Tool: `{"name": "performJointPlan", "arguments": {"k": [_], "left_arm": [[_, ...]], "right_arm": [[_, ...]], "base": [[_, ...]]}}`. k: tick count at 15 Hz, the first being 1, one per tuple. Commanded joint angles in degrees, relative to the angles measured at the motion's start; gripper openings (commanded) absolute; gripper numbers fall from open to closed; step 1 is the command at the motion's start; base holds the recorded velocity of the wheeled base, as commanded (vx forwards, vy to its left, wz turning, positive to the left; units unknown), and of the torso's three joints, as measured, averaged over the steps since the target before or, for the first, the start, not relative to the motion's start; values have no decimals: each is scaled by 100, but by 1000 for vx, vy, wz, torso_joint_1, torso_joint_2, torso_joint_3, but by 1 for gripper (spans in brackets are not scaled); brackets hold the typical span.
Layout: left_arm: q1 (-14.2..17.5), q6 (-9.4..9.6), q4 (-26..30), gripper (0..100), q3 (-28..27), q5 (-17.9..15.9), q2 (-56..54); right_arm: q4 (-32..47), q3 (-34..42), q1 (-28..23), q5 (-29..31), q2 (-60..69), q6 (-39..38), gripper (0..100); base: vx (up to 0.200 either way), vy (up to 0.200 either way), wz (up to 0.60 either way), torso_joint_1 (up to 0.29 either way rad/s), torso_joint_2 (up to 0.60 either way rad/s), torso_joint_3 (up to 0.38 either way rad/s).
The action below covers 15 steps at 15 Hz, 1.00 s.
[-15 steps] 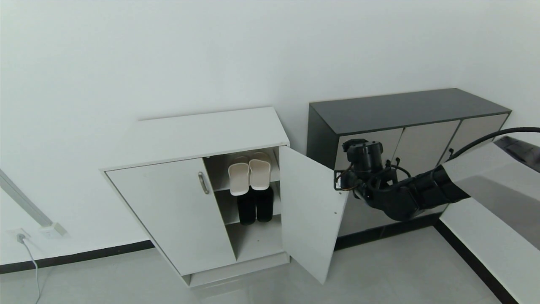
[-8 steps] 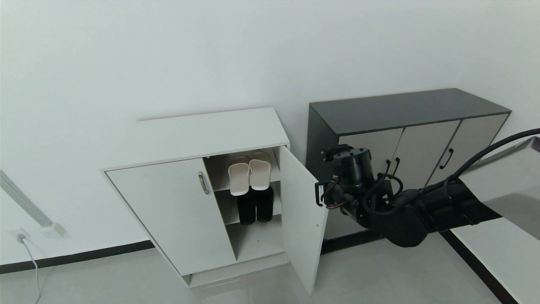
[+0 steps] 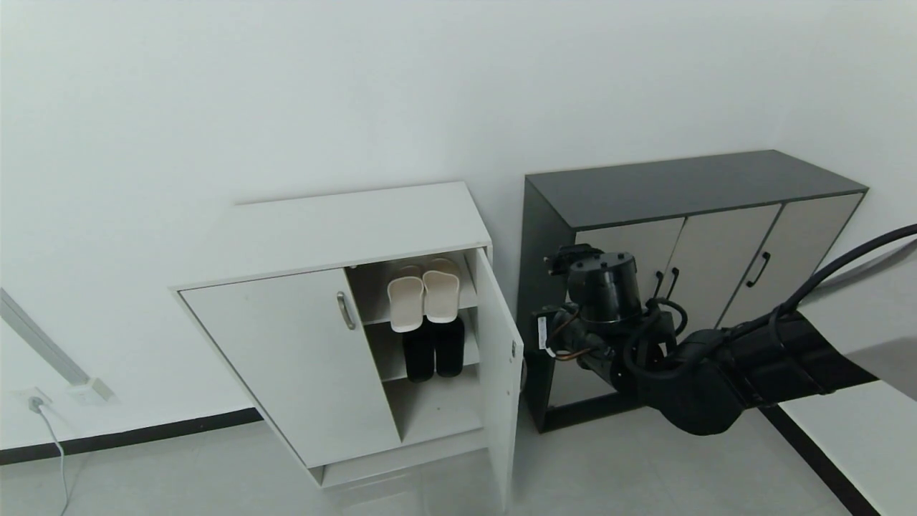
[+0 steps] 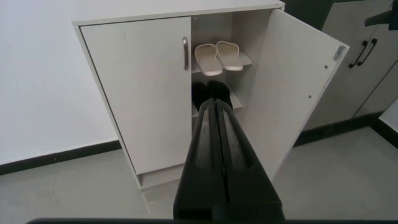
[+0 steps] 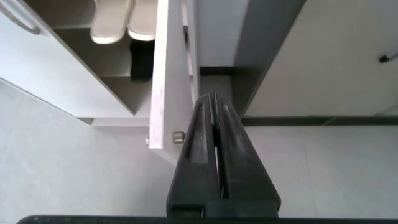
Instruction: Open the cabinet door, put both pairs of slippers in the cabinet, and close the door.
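Note:
The white cabinet (image 3: 337, 229) has its left door shut and its right door (image 3: 499, 373) standing about half open, nearly edge-on in the head view. Inside, beige slippers (image 3: 424, 294) rest on the upper shelf and black slippers (image 3: 433, 347) on the shelf below. My right gripper (image 5: 213, 99) is shut, its tip against the outer face of the right door (image 5: 168, 81); the right wrist (image 3: 602, 315) sits just behind that door. My left gripper (image 4: 214, 102) is shut on nothing, back from the cabinet front and pointing at the black slippers (image 4: 200, 93).
A dark grey cabinet (image 3: 688, 186) with handled doors stands right beside the white one. A white counter edge (image 3: 860, 430) runs along the right. A wall socket with a cable (image 3: 32, 401) is at the far left. Bare floor lies in front.
My right arm has moved left with the right door, which has swung from wide open to about half open. The slippers have stayed put.

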State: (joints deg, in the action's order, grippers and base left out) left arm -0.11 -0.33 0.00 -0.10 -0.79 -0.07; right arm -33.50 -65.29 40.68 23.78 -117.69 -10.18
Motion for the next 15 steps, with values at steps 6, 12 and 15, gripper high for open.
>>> {"name": "performJointPlan", "arguments": {"k": [6,12,15], "left_arm": [[2,-2,0,0,1,0,7],[2,-2,0,0,1,0,7],[2,-2,0,0,1,0,7]], "right_arm": [[-34,140,19,-14,-9,157,0],[-34,140,10,-23,-17,157,0],[-34,140,-7,-14,-26,165,0]], "base": [[0,0,0,0,0,0],[0,0,400,2,2,2],[0,0,0,0,0,0]]}}
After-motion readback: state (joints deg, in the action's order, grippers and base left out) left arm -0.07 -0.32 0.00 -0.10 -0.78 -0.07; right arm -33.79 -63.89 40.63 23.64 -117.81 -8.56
